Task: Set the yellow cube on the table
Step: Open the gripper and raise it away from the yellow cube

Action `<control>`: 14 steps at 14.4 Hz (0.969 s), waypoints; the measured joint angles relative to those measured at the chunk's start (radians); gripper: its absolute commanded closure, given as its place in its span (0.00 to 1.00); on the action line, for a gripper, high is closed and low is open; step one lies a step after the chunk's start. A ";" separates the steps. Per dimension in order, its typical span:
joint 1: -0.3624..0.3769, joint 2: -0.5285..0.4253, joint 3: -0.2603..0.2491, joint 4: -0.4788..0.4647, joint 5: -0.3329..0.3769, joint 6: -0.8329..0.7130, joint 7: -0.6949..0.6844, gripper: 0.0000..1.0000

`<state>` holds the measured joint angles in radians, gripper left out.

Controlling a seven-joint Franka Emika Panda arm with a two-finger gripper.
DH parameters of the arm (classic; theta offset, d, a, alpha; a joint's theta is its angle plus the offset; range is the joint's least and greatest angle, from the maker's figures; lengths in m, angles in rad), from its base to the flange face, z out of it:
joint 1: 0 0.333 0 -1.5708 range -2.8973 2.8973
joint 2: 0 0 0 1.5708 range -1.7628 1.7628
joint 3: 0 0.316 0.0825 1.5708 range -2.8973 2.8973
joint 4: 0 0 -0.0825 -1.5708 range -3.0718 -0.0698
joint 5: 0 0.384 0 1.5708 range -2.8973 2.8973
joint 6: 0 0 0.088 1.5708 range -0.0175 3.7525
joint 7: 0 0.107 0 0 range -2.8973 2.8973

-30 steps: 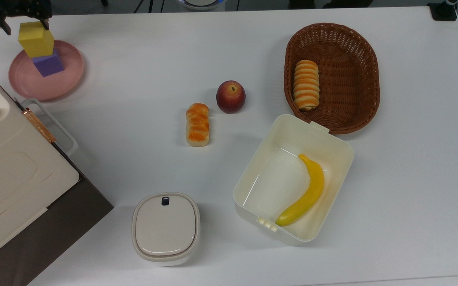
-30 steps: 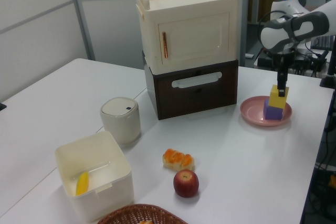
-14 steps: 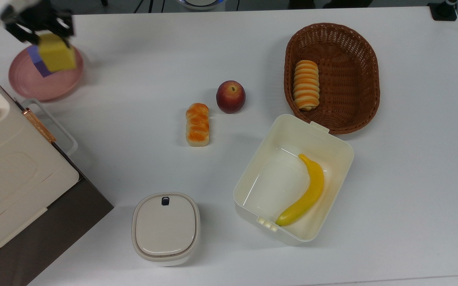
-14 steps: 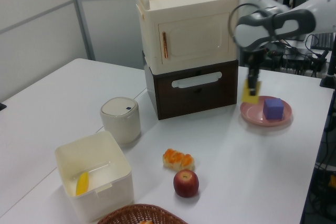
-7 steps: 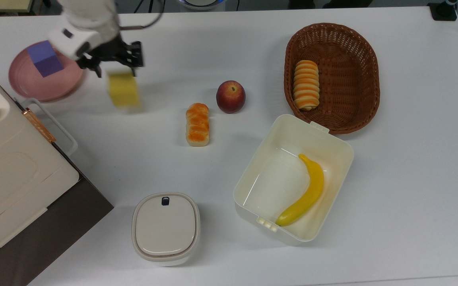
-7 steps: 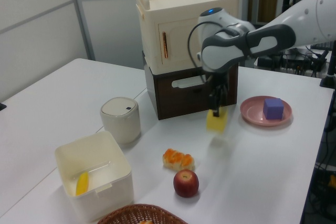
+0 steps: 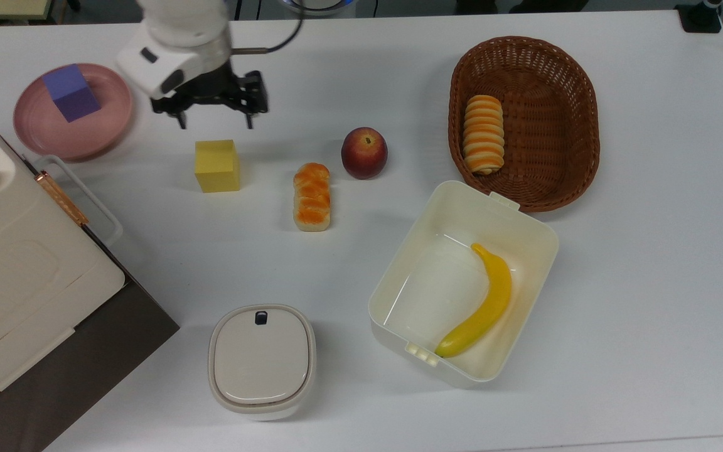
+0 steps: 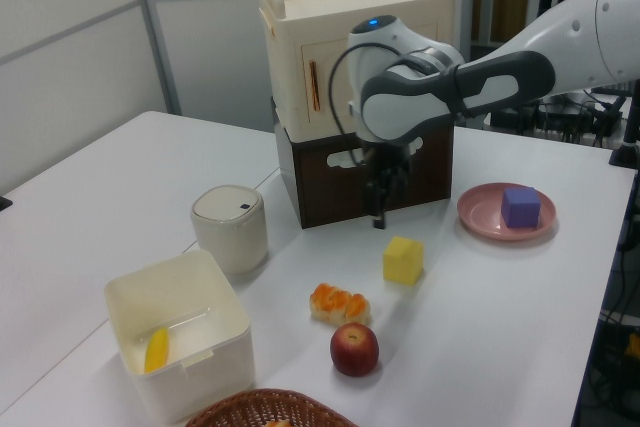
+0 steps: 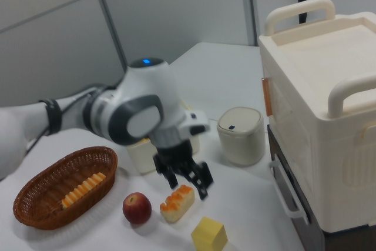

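The yellow cube (image 7: 217, 165) (image 8: 403, 260) (image 9: 210, 234) rests flat on the white table (image 7: 336, 75), between the pink plate (image 7: 95, 135) and a small bread loaf. My gripper (image 7: 214, 121) (image 8: 378, 215) (image 9: 189, 185) hovers just above and beyond the cube, open, with nothing between its fingers and a gap between it and the cube. The purple cube (image 7: 71, 92) (image 8: 520, 206) sits alone on the pink plate (image 8: 480, 219).
A bread loaf (image 7: 312, 196) and an apple (image 7: 364, 152) lie to the cube's right in the top view. Further right stand a wicker basket (image 7: 578, 107) holding a roll and a white bin (image 7: 528, 226) with a banana. A lidded pot (image 7: 262, 361) and a cabinet (image 7: 16, 276) fill the lower left.
The gripper lifted the yellow cube off the purple cube, carried it rightwards in the top view, set it on the table, opened and drew back upwards.
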<state>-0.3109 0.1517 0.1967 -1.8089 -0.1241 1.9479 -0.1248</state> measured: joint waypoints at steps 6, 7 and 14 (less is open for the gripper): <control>0.181 -0.049 0.001 0.114 0.000 -0.169 0.177 0.00; 0.197 -0.068 0.001 0.116 0.002 -0.181 0.195 0.00; 0.413 -0.139 -0.248 0.145 0.052 -0.277 0.228 0.00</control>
<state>0.1019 0.0129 -0.0517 -1.6643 -0.0723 1.6712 0.1030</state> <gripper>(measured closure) 0.000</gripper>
